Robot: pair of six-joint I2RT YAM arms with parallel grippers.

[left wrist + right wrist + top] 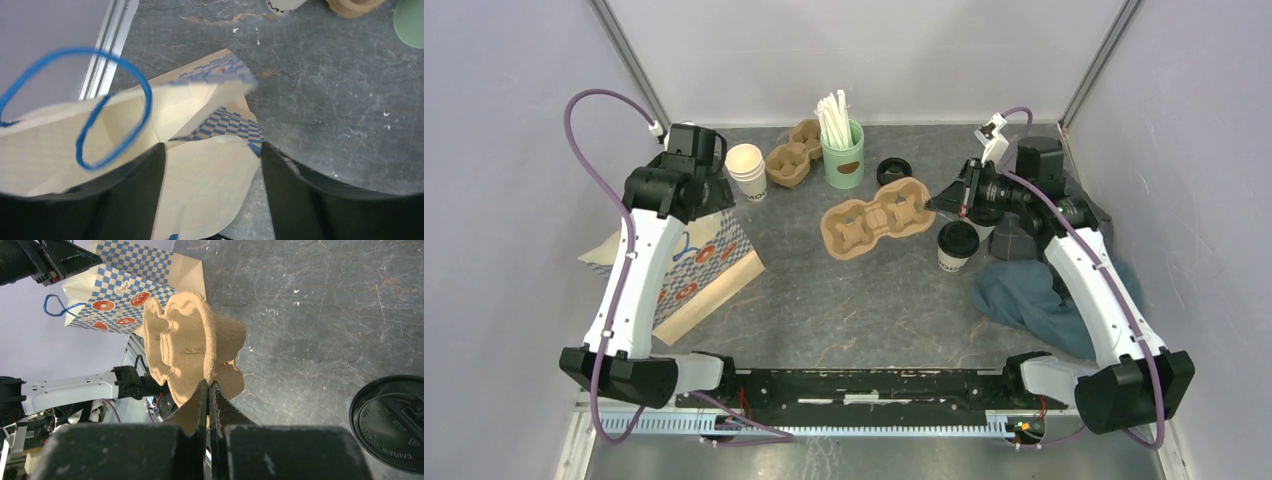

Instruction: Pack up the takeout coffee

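The takeout coffee, a white cup with a black lid, stands on the table right of centre; its lid shows at the right edge of the right wrist view. Just left of it a brown pulp cup carrier is held up in the air. My right gripper is shut on the rim of this carrier. At the left stands a blue-checked paper bag. My left gripper hangs open above the mouth of the bag, with nothing between its fingers. A blue handle loops up beside it.
At the back stand a stack of lidless white cups, a second pulp carrier, a green holder of straws and a loose black lid. A blue cloth lies under the right arm. Walls enclose three sides.
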